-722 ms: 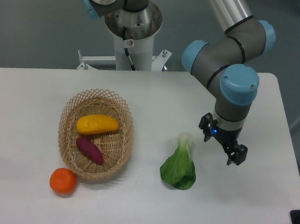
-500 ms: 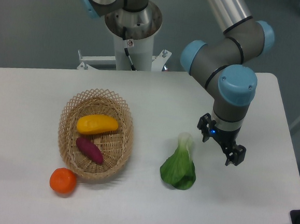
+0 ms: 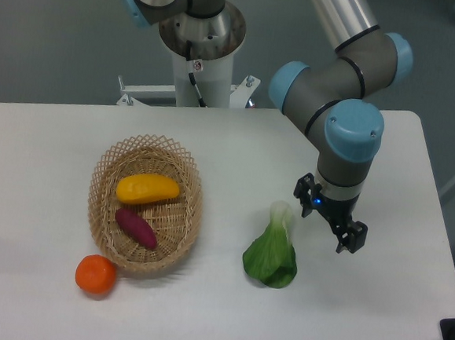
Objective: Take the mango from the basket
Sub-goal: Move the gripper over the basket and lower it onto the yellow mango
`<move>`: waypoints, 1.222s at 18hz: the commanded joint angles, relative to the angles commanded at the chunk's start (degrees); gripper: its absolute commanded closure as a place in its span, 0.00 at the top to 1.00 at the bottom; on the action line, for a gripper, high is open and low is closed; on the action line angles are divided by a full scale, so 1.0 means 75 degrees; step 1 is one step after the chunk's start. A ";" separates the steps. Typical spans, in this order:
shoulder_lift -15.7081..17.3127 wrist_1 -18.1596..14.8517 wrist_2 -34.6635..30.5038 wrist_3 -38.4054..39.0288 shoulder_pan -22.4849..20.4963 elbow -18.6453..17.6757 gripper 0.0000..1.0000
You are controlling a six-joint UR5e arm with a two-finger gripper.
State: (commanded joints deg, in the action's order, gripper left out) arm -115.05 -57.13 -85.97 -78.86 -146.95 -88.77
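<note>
Hanging from a bent wrist, our claw [image 3: 326, 224] points down over the tabletop [image 3: 48, 148], fingers spread apart and holding nothing, just right of the bok choy [image 3: 271, 253]. We see the mango [image 3: 147, 188] well to the left, lying in the basket [image 3: 105, 178] above the sweet potato [image 3: 136, 227].

A smooth, elongated yellow-orange mango [image 3: 147, 188] lies on its side in the upper half of an oval, light tan woven wicker basket [image 3: 104, 207] with a lacy looped rim. The basket rests flat on the table, its long axis running front to back.
</note>
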 joint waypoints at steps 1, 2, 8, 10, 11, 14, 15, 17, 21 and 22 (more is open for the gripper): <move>0.0000 0.0012 0.0281 0.0235 0.0000 -0.0012 1.00; 0.0012 0.0058 0.0527 0.0457 -0.0012 -0.0093 1.00; 0.0164 0.0668 0.0741 0.0588 0.0421 -0.0702 1.00; 0.0350 0.0656 0.0764 0.0589 0.0596 -0.0925 1.00; 0.0502 0.0645 0.0764 0.0589 0.0714 -0.1065 1.00; 0.0820 0.0633 0.0764 0.0589 0.1135 -0.1440 1.00; 0.0902 0.0633 0.0764 0.0589 0.1299 -0.1604 1.00; 0.0996 0.0633 0.0752 0.0589 0.1627 -0.1920 1.00; 0.1102 0.0610 0.0752 0.0600 0.2237 -0.2179 1.00; 0.1113 0.0621 0.0764 0.0600 0.2401 -0.2307 1.00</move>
State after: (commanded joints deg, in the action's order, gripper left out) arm -106.70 -52.47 -80.25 -74.36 -128.95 -106.07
